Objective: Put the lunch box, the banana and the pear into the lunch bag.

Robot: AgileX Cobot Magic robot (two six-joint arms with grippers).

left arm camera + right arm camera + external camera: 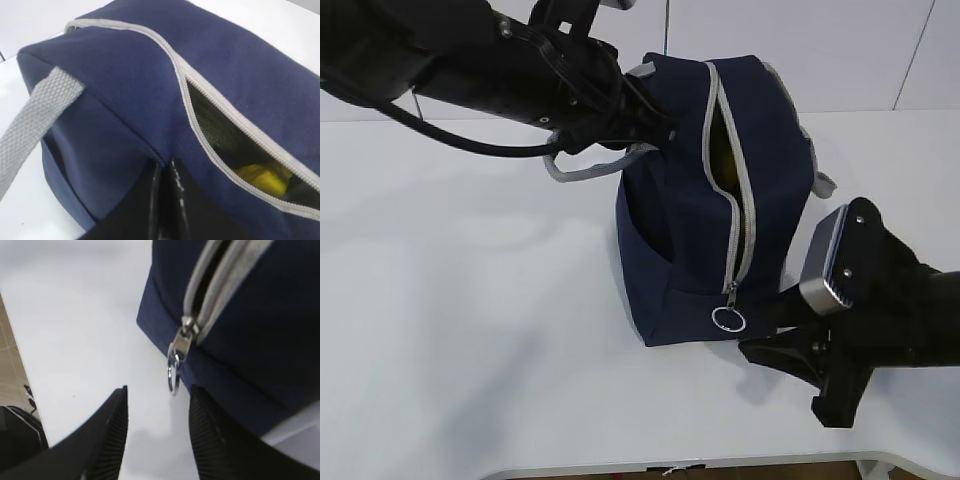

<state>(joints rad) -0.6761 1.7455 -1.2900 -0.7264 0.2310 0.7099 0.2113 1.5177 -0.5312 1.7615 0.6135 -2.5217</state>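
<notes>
The navy lunch bag (680, 230) stands on the white table, its grey zipper partly open. My left gripper (655, 128) is shut on the fabric of the bag's upper edge, with both fingers (150, 200) pinching a fold of the lunch bag (125, 90). Through the zipper slit a yellow fruit (262, 175) shows inside; I cannot tell whether it is the banana or the pear. The lunch box is hidden. My right gripper (157, 395) is open and empty, just short of the metal ring pull (173, 377), which hangs beside the right fingertip. The ring pull (728, 318) lies at the zipper's lower end.
A grey webbing handle (582, 168) loops out under the left arm. The table's front edge (670, 465) runs close below the right gripper (760, 340). Bare white tabletop (470, 300) stretches left of the bag. A white wall stands behind.
</notes>
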